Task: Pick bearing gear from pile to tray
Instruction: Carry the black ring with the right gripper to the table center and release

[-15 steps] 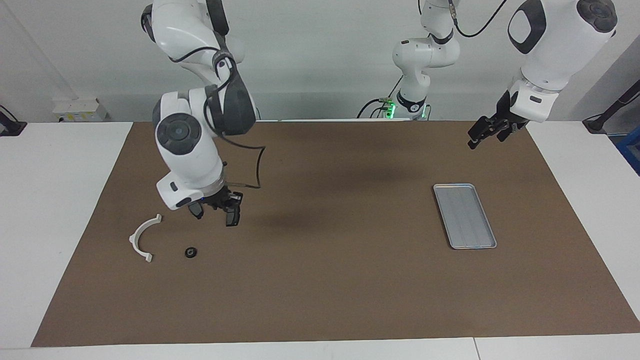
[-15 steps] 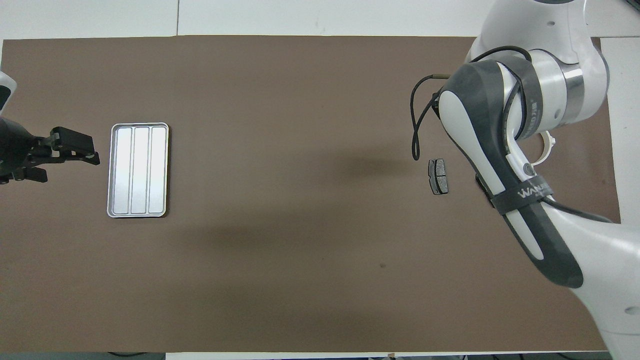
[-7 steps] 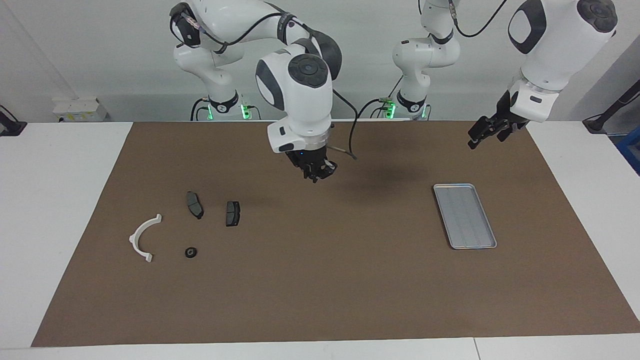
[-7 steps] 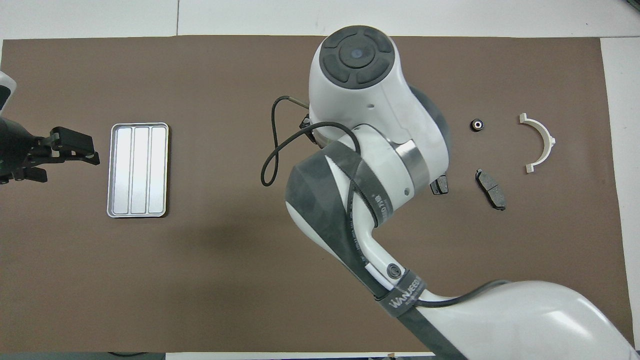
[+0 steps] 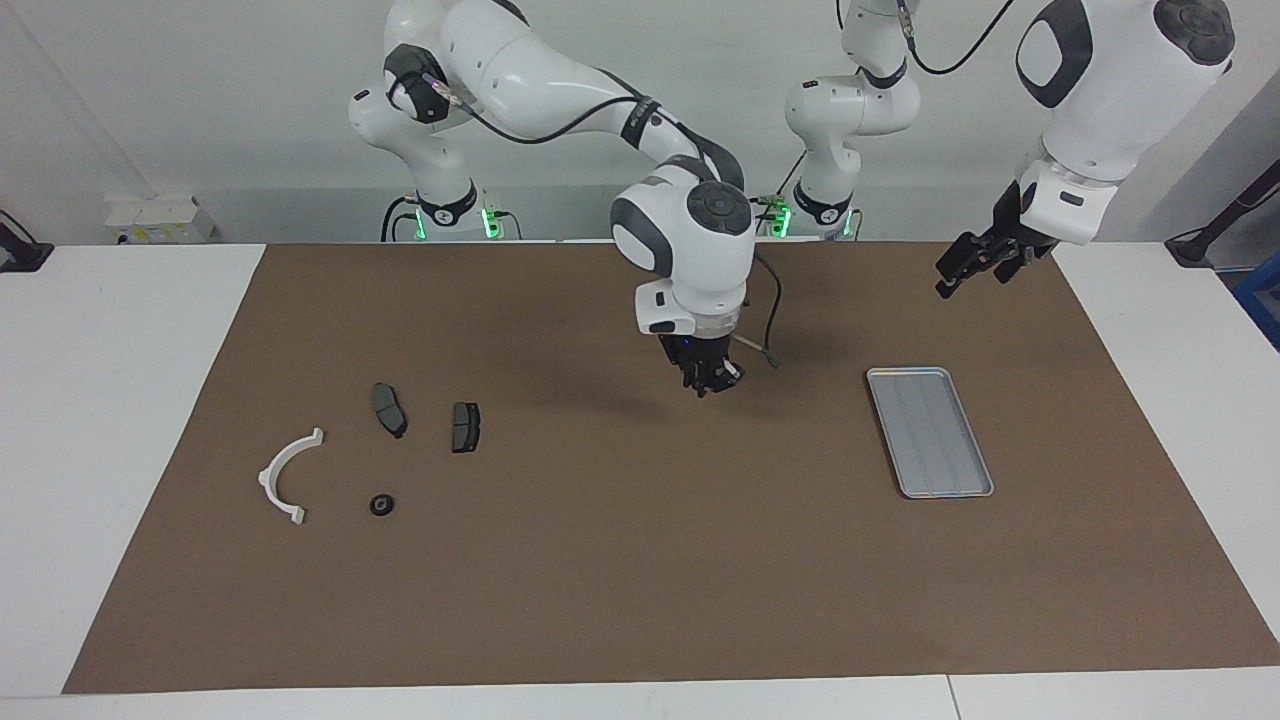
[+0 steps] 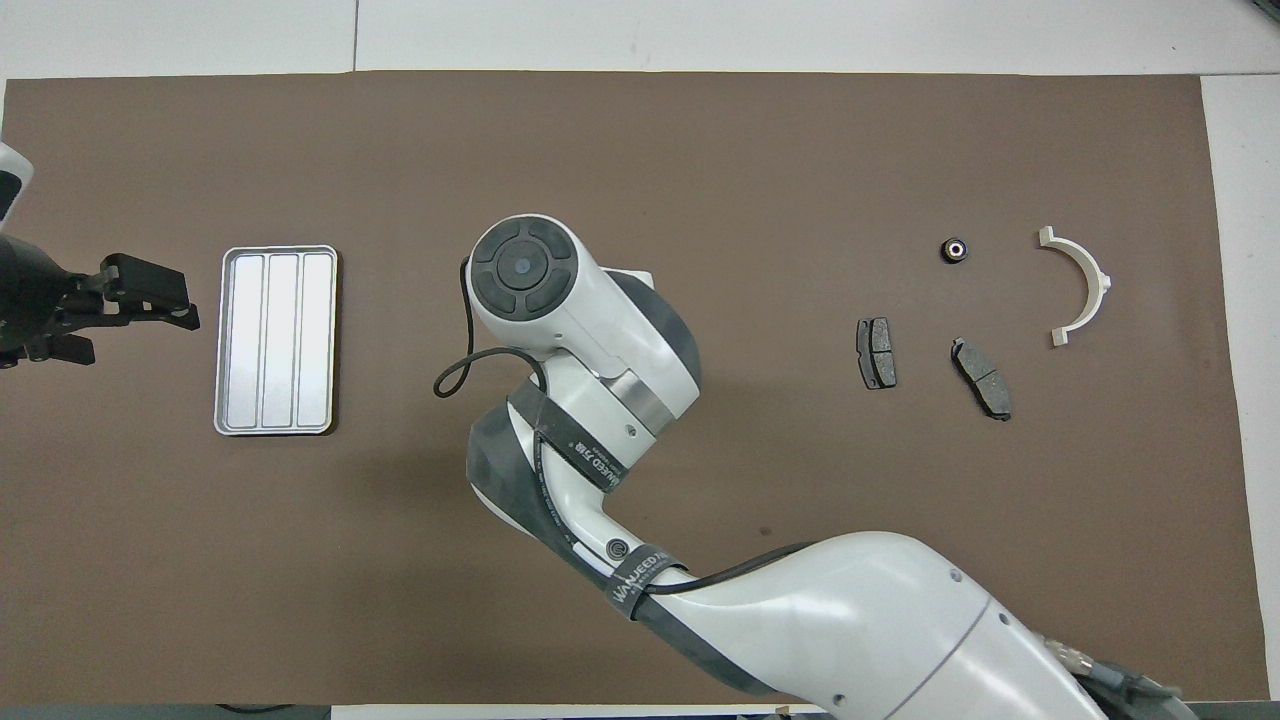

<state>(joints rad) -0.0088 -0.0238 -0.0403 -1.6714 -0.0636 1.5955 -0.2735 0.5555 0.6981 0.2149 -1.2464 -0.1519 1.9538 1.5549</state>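
Pile was found at the right arm's end of the brown mat (image 5: 640, 560).
- White curved plastic arc piece (image 5: 285, 478) was seen lying flat, outermost toward the mat's edge.
- Small black round piece (image 5: 381, 505) was seen just beside the arc, farther from the robots than both pads, touching nothing.
- Two dark grey pad-shaped pieces (image 5: 389, 409) (image 5: 465, 426) were laid near each other but apart, nearer to the robots than the round piece.

Right gripper (image 5: 706, 384) was held up over bare mat between the pile and the tray, pointing down. Its fingertips were slightly apart. Whether a small part was pinched between them could not be told. From overhead it was hidden under its own wrist.

Small shallow silver-grey metal tray (image 5: 930, 431) with ribbed floor was set at the left arm's end of the mat, well apart from the pile. Nothing was seen in it.

Left gripper (image 5: 948, 284) was parked in the air over the mat's edge beside the tray, with its jaws spread wide and nothing between them. That arm was waiting.
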